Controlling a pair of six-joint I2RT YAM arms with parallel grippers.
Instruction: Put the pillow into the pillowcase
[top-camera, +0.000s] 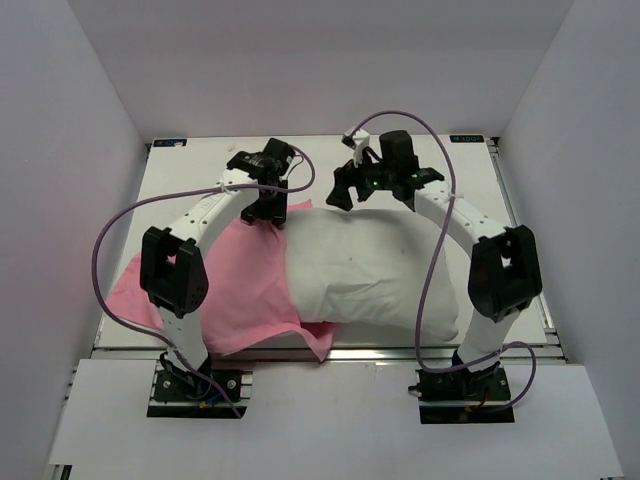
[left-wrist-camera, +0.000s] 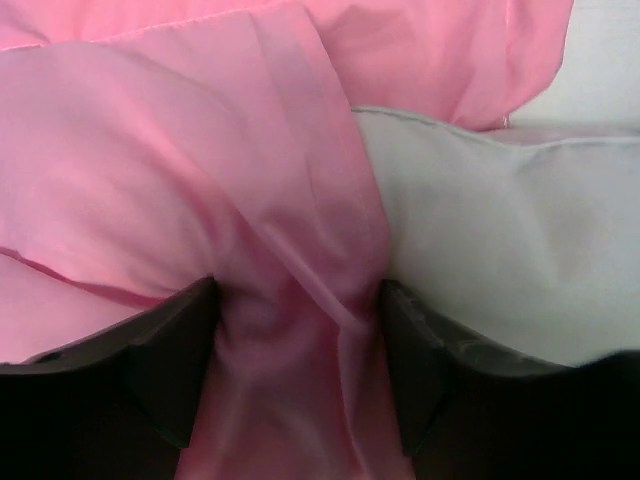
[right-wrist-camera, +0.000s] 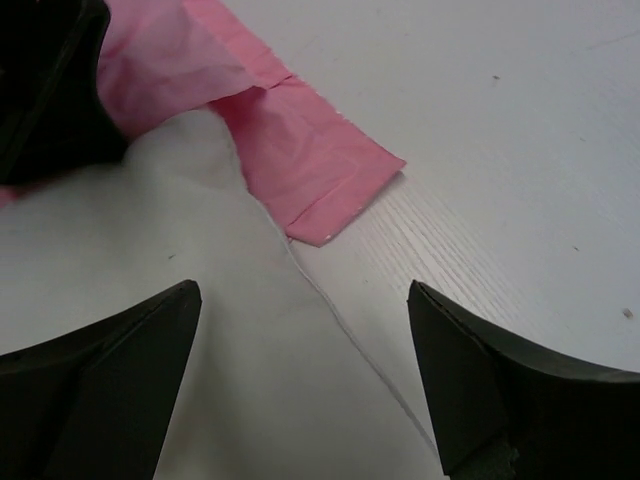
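In the top view the pillow (top-camera: 370, 270) lay across the middle and right of the table (top-camera: 330, 165), long side running left to right. The pillowcase (top-camera: 240, 290) was spread at centre left, rumpled. Its right part met the pillow's left end, and one corner hung over the table's near edge.

The left gripper (top-camera: 266, 208) was down at the upper edge of the pillowcase, just where pink met white. In the left wrist view its fingers (left-wrist-camera: 170, 370) stood apart at the bottom of the frame. A gathered fold of pillowcase (left-wrist-camera: 290, 300) rose between them and touched both. Whether that fold was truly clamped could not be told. The pillow (left-wrist-camera: 500, 240) filled the right of that frame, its seam running just under a pink edge.

The right gripper (top-camera: 343, 192) sat at the pillow's upper edge, near the top centre. In the right wrist view its fingers (right-wrist-camera: 130, 380) were spread wide with nothing between them. The pillow (right-wrist-camera: 150, 300) lay under the left finger and the bare table (right-wrist-camera: 500, 150) lay under the right. A flat strip of pillowcase (right-wrist-camera: 300, 150) poked out from beneath the pillow in the upper middle.
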